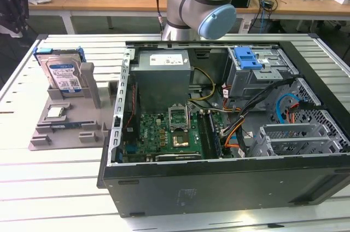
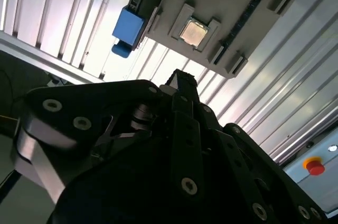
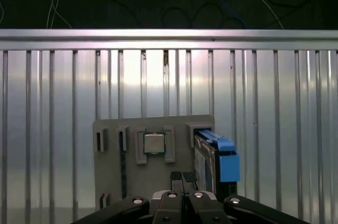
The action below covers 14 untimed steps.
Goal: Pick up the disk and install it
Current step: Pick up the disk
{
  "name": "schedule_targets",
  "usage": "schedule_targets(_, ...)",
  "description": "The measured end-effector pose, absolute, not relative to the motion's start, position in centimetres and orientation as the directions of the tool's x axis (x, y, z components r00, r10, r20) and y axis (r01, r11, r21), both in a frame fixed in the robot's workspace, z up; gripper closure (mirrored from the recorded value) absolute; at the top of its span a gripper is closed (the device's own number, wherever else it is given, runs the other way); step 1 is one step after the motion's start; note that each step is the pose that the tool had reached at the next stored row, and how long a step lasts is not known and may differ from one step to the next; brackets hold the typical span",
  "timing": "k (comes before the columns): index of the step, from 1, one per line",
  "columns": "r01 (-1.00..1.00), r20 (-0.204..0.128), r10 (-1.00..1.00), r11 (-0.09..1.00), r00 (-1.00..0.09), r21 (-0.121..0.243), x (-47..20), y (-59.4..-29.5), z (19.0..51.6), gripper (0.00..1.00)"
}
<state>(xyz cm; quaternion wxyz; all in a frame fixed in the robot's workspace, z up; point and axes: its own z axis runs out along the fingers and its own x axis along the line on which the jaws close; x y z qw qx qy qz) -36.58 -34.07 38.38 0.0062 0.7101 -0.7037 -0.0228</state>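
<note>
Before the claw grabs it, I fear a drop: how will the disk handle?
Probably stiff: the disk looks like a flat metal slab. For the same reason, likely heavy for its size. Standing on edge in the grey stand, it might tip if nudged sideways.

Showed glossy blue plastic round the metal disk (image 1: 63,76), matt grey plastic on the holder (image 1: 68,127), shiny ribbed metal on the table (image 1: 54,188).

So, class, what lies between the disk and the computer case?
In the exterior view, grey holder posts and a strip of slatted table separate the disk from the computer case.
</note>
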Motion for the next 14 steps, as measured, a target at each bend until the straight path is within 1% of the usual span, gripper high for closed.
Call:
schedule_targets(2,-0.999,-0.024,-0.999,-0.031,0.030,0.041,-36.58,-34.07,38.38,0.90)
schedule_targets(5,-0.995,-0.024,-0.996,-0.092,0.091,0.041,-36.58,-34.07,38.38,0.90)
schedule_targets(14,-0.978,-0.024,-0.979,-0.204,0.204,0.041,-36.58,-34.07,38.38,0.90)
